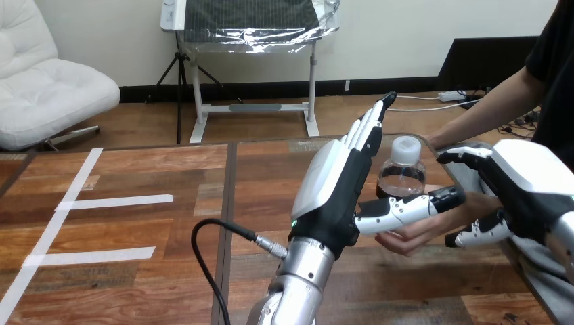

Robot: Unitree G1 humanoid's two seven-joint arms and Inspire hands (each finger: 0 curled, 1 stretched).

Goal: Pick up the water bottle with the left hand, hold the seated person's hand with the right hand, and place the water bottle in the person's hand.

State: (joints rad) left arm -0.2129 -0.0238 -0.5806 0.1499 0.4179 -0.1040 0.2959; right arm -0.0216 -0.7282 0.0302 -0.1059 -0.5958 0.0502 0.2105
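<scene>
Clear-plastic water bottle (402, 172) right of centre, standing in person's hand (414, 238). Left hand (338, 183) open beside it (thumb across front); right hand (518, 183) open beside person's hand. Best: ease left hand away leftward, slowly, without tipping bottle.

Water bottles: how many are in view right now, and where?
1. The water bottle is upright above the person's hand, behind the thumb of the left hand, the right hand beside it. Another could hide behind the hands.

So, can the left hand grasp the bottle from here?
Probably yes: the left hand is open right beside the bottle, thumb across its front, nothing between; the person's hand lies under it.
</scene>
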